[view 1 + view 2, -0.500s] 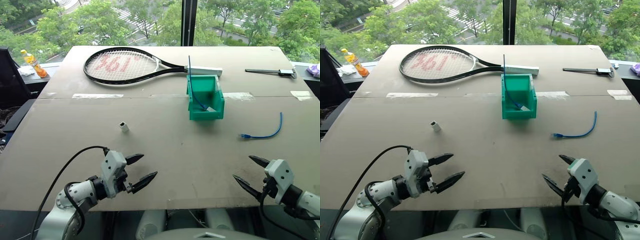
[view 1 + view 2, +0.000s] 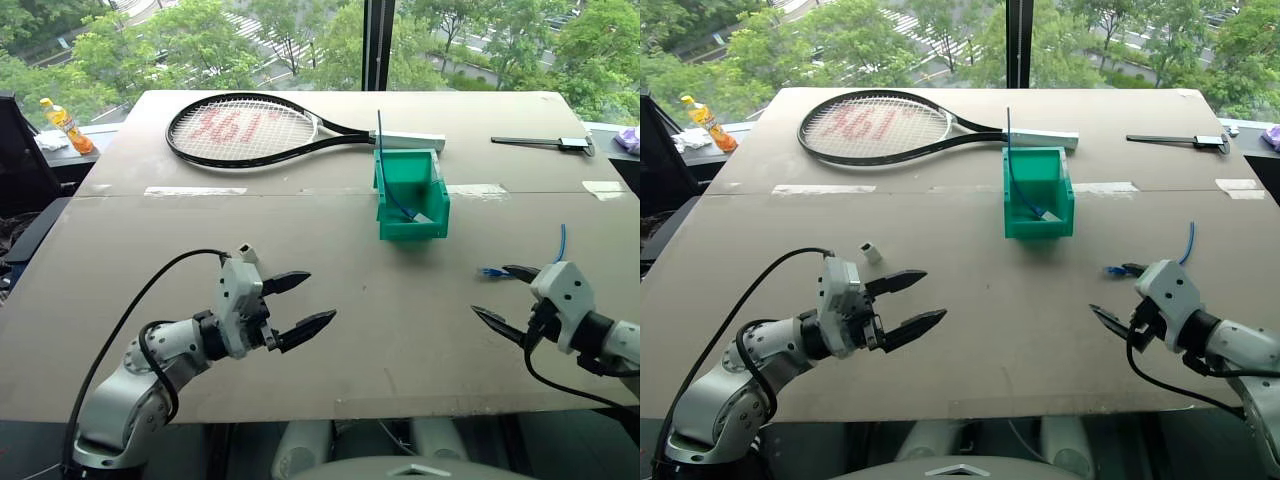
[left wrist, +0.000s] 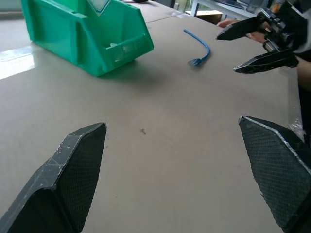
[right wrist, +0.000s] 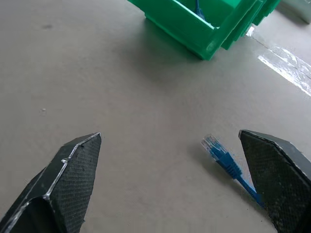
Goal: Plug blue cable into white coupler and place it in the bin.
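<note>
Your right end effector (image 2: 1121, 294) hovers released just short of the blue cable (image 4: 224, 162), whose clear plug points away from it while the cord runs back and curls up behind the wrist (so the long axis lies roughly along your reach). The left end effector (image 2: 905, 304) is also released and empty, with the white coupler (image 2: 871, 252) standing on the desk (image 2: 970, 290) just behind it. The bin (image 2: 1038, 192) sits farther back, centre, already holding another blue wire.

The table (image 2: 330, 310) bears a racket (image 2: 250, 130), bin (image 2: 411, 192), blue cable (image 4: 228, 165) (curved), white coupler (image 2: 871, 252) and tape strips (image 2: 195, 191).
</note>
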{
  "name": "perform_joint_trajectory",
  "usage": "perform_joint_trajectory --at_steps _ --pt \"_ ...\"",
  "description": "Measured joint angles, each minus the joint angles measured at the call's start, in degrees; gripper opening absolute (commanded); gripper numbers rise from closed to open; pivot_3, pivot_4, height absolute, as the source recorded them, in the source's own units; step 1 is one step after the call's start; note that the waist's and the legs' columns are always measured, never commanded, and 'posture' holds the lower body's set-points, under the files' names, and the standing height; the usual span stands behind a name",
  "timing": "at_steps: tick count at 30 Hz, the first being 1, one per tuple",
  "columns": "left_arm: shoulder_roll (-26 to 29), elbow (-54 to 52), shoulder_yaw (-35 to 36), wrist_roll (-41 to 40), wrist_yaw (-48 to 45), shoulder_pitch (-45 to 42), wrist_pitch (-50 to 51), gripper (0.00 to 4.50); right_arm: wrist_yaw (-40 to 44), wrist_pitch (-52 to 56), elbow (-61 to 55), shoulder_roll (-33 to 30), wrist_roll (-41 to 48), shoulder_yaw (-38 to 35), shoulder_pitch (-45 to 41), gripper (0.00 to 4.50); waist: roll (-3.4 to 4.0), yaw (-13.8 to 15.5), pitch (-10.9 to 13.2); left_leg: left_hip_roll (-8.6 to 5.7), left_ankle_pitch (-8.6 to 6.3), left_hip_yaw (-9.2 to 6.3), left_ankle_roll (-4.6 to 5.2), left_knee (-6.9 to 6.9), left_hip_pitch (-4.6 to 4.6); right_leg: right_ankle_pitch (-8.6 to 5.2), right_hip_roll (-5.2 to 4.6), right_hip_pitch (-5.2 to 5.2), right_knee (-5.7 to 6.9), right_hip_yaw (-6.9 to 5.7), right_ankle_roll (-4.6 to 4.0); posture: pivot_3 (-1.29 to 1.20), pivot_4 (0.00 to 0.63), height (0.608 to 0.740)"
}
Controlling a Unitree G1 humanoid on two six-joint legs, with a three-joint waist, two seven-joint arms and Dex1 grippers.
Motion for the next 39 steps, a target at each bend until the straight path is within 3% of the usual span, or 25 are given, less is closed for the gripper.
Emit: perform_joint_trajectory --at_steps 4,11,14,22,28,34,39 --pt "1.78 -1.61 -2.67 -0.03 -2.59 -1.90 0.07 4.47 6.66 2.13 9.81 -6.77 -2.03 6.51 -9.09 4.49 0.00 -0.03 0.03 0.02 -0.01 0.01 0.01 -0.05 0.00 -0.01 0.06 -0.03 -0.01 -0.01 -0.01 0.00 0.150 0.740" --pt "2.72 -1.93 -3.60 0.05 -4.41 -2.32 -0.14 4.47 15.92 -1.33 26.56 -7.45 -8.70 19.27 -25.11 4.49 0.04 -0.06 0.17 0.04 0.00 0.05 0.01 -0.05 -0.04 0.05 0.09 -0.08 -0.02 0.03 -0.12 0.00 0.150 0.740" --pt "2.72 -1.95 -3.61 0.27 -4.69 -1.18 -1.02 4.50 19.44 -5.06 35.51 -5.05 -12.23 24.22 -32.26 3.66 0.04 -0.09 0.18 0.03 -0.01 0.12 0.02 -0.04 -0.06 0.13 0.07 -0.10 -0.03 0.07 -0.22 0.00 0.150 0.740" --pt "2.71 -1.91 -3.59 1.34 -6.34 1.21 -4.23 4.50 25.87 -11.92 44.58 -3.44 -15.18 27.27 -37.66 0.04 -0.02 0.00 0.16 0.03 0.00 0.08 0.02 0.05 0.10 0.09 0.05 0.12 -0.04 0.05 -0.15 0.00 0.150 0.740" --pt "1.37 0.64 -2.31 1.55 -6.77 2.25 -6.93 4.50 26.18 -7.79 38.69 -1.33 -15.35 27.08 -37.16 0.01 -0.01 -0.34 0.16 0.08 -0.01 0.05 0.02 -0.03 0.11 0.14 0.06 0.05 0.00 0.05 -0.24 0.00 0.150 0.740" --pt "-0.70 5.10 1.25 2.62 -4.73 3.79 -9.57 4.50 21.20 3.53 23.66 10.73 -16.79 34.00 -38.65 0.01 0.01 -1.29 0.17 0.13 -0.01 -0.09 0.00 -0.08 -0.01 0.15 0.00 -0.13 0.08 -0.03 -0.26 0.00 0.150 0.740" --pt "0.43 7.99 2.14 4.59 -6.05 4.44 -11.60 4.50 18.26 8.12 21.66 19.62 -21.70 43.14 -44.43 0.01 -0.01 -1.39 0.16 0.03 -0.01 -0.06 0.00 -0.05 0.00 0.15 -0.01 -0.11 0.07 -0.02 -0.26 0.00 0.150 0.740"
